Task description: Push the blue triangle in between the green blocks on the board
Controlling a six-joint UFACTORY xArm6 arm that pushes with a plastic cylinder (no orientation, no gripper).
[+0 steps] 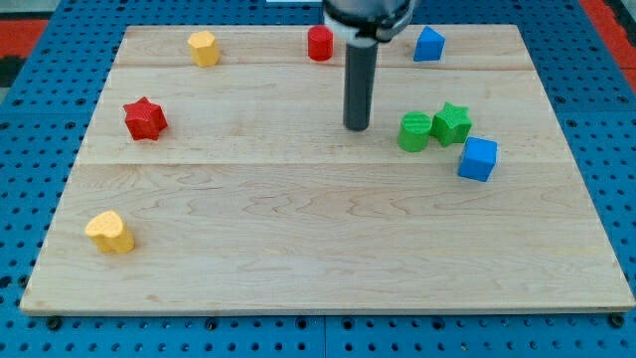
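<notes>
Wooden board (298, 229) on a blue pegged table (20, 149), filling most of the view; dark rod descending from 12 o'clock, upper mount cut off by the frame edge, my tip (357, 127) resting on bare wood, touching no block, just at 9 o'clock of the green cylinder (414, 131). Green cylinder and green star (452, 122) side by side, nearly touching, blue cube (478, 158) at 5 o'clock of the star. Blue triangle (428, 45) near the 12 o'clock edge, well apart from the greens, apex toward 12 o'clock, long axis hard to make out; red cylinder (320, 43), yellow block (204, 48), red star (145, 118), yellow heart-like block (110, 232) elsewhere.
</notes>
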